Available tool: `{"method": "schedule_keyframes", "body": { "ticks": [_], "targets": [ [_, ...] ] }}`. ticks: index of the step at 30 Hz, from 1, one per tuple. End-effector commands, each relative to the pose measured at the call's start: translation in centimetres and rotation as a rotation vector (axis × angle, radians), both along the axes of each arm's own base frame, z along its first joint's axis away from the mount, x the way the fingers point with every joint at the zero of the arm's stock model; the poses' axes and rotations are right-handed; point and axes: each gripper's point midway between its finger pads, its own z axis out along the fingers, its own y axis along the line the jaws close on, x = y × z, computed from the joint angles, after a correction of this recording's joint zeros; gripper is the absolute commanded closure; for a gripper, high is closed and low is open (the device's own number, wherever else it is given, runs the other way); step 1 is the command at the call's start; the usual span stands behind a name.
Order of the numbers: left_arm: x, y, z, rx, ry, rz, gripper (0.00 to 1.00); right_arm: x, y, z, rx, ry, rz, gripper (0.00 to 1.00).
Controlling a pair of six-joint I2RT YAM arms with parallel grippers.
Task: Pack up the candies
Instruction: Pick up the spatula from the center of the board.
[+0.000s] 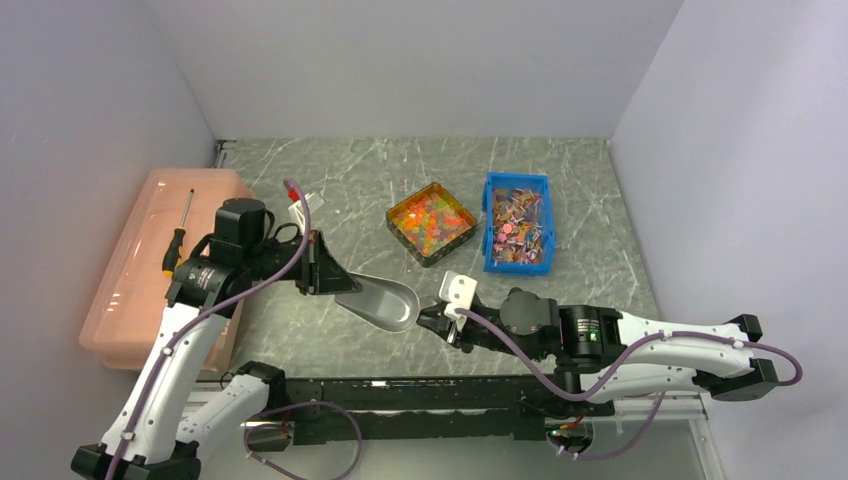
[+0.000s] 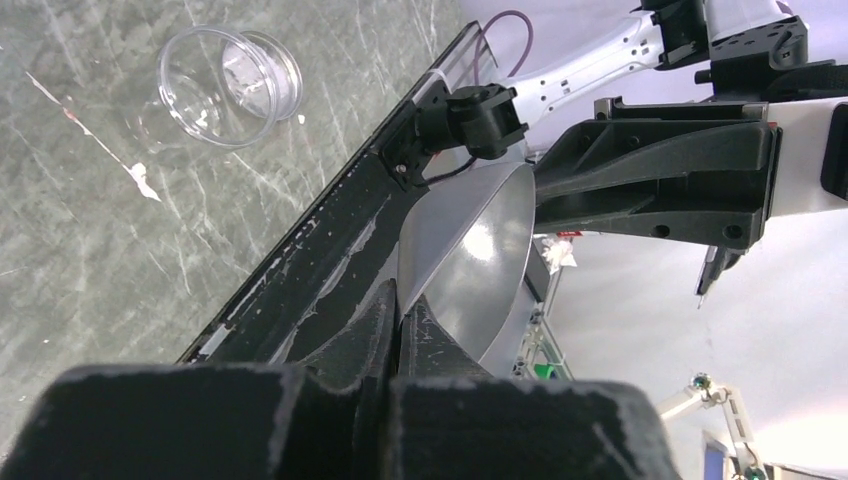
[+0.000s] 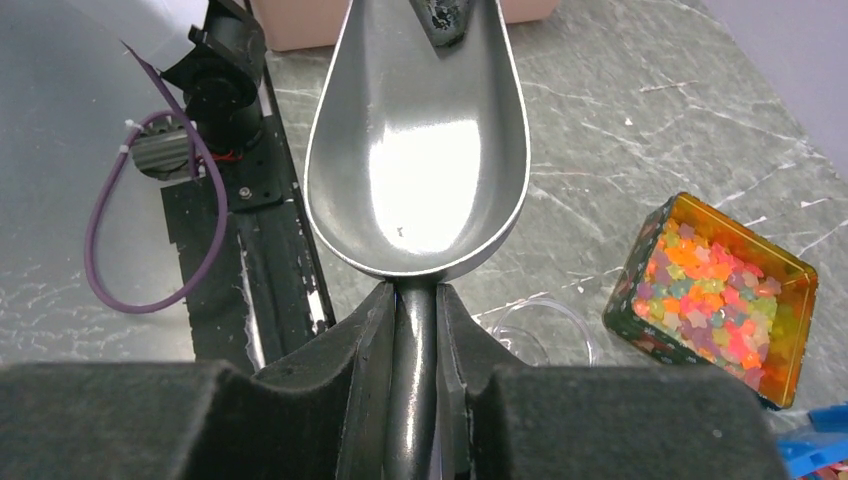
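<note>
Left claw [image 2: 399, 303] and right claw [image 3: 415, 296] both clench the scoop [image 1: 385, 302], candies [image 1: 430, 219] just beyond.

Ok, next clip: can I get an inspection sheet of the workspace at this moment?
Surface: green marbled tabletop.
Job's things: candies in an orange tin; metal scoop, empty; clear cup, looks empty.
Clutter: blue bin of wrapped sweets; pink box with a screwdriver.
Grippers: left jaws shut on the scoop's front lip; right jaws shut around its handle.
Cables: purple cables along both arms.
Surroundings: plain pale walls on three sides.
</note>
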Motion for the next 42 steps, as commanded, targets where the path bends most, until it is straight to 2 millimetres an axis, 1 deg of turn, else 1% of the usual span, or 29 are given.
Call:
{"method": "schedule_keyframes", "body": {
  "ticks": [1, 5, 8, 10, 18, 24, 27, 32, 36, 42],
  "targets": [
    [-0.7, 0.0, 1.4, -0.071, -0.03, -0.056, 1.0, 0.6, -0.2, 2.5, 0.085, -0.021, -0.039, 0.94],
    [-0.6, 0.1, 1.5, -0.077, -0.027, -0.056, 1.0, 0.7, -0.5, 2.5, 0.071, -0.028, -0.044, 0.64],
    [-0.6, 0.1, 1.5, -0.084, -0.022, -0.061, 1.0, 0.5, -0.6, 2.1, 0.042, -0.041, -0.028, 0.53],
    [-0.5, 0.1, 1.5, -0.085, -0.021, -0.06, 1.0, 0.3, -0.5, 1.7, 0.024, -0.063, 0.0, 0.49],
    [-0.6, 0.1, 1.5, -0.092, -0.015, -0.071, 1.0, 0.2, -0.1, 1.4, 0.013, -0.111, 0.037, 0.48],
    [-0.8, 0.2, 1.7, -0.094, -0.018, -0.079, 1.0, 0.0, 0.8, 0.2, -0.045, -0.112, 0.057, 0.51],
    [-0.8, 0.2, 1.7, -0.092, -0.018, -0.08, 1.0, -0.2, 1.2, 0.1, -0.049, -0.106, 0.071, 0.52],
    [-0.7, 0.2, 1.6, -0.089, -0.018, -0.077, 1.0, -0.7, 1.7, 0.5, -0.03, -0.088, 0.098, 0.53],
    [-0.4, 0.3, 1.3, -0.074, -0.019, -0.064, 1.0, -0.9, 1.9, 1.1, -0.012, -0.068, 0.092, 0.51],
    [-0.1, 0.4, 1.0, -0.065, -0.013, -0.051, 1.0, -0.3, 1.4, 2.5, 0.017, -0.052, 0.045, 0.48]
  ]
}}
